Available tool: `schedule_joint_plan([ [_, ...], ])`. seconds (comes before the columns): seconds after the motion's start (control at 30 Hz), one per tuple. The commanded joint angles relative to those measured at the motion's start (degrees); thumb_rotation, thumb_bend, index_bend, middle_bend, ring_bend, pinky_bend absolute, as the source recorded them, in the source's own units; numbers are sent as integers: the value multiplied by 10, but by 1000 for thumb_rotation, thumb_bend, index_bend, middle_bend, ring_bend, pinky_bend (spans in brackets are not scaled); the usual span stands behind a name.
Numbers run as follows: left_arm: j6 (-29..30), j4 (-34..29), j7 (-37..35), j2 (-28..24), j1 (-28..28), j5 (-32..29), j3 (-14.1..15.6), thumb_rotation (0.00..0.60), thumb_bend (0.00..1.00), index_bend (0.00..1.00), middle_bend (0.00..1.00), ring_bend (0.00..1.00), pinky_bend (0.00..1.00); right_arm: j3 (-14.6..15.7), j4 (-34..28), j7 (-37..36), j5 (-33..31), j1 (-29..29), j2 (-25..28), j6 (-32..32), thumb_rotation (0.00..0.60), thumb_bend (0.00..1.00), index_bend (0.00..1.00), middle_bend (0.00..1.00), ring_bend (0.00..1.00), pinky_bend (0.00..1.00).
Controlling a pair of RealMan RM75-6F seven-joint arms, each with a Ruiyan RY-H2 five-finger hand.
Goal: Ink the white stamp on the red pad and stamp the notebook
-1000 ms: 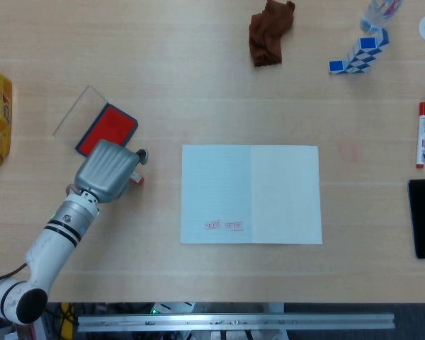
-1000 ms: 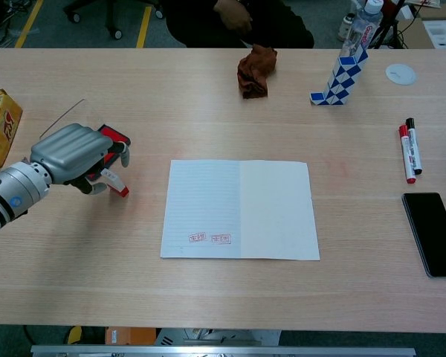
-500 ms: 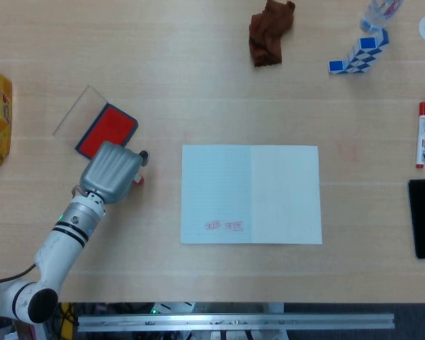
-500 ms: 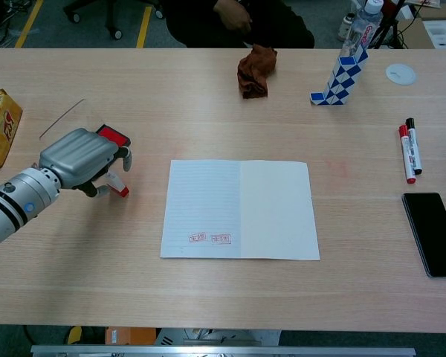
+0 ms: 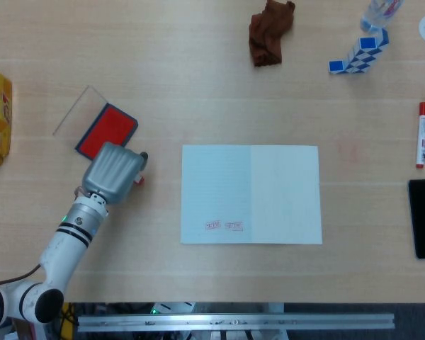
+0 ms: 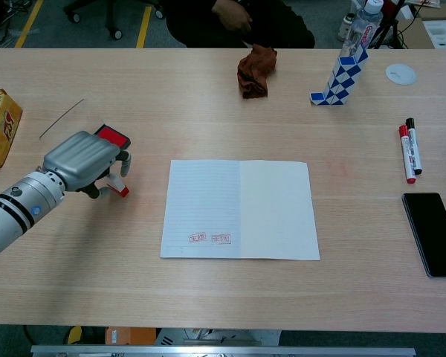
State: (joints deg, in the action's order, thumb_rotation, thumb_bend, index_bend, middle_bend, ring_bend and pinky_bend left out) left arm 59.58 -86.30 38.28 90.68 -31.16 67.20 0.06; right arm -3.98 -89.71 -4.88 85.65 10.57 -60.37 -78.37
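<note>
Chest view shows it best: the left hand (image 6: 85, 161) sits just in front of the red pad (image 5: 107, 130), fingers curled down around the white stamp (image 6: 117, 184), whose red face peeks out underneath, low over the table (image 5: 198, 85). Doesn't look like a hold yet, though most of the stamp is hidden. Right hand isn't anywhere in either view. My guess is grasping the stamp is next, then inking. The notebook (image 5: 250, 194) lies open to the right with two red prints (image 5: 223, 226) near the bottom of its left page, so the move calls for a clean spot and pressing flat.
</note>
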Motion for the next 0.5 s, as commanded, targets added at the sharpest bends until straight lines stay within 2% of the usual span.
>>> schedule_joint_plan([
  [0.03,2,4,3,3,0,-1,0,600,229,466,1000,1000,1000,0,0,0,0,0,0,1,600,119,462,490,408,573],
  [0.5,10,18,12,15,1,0,3,600,262,491,1000,1000,1000,1,0,1,-1,0,0,2,600,119,462,490,408,573],
])
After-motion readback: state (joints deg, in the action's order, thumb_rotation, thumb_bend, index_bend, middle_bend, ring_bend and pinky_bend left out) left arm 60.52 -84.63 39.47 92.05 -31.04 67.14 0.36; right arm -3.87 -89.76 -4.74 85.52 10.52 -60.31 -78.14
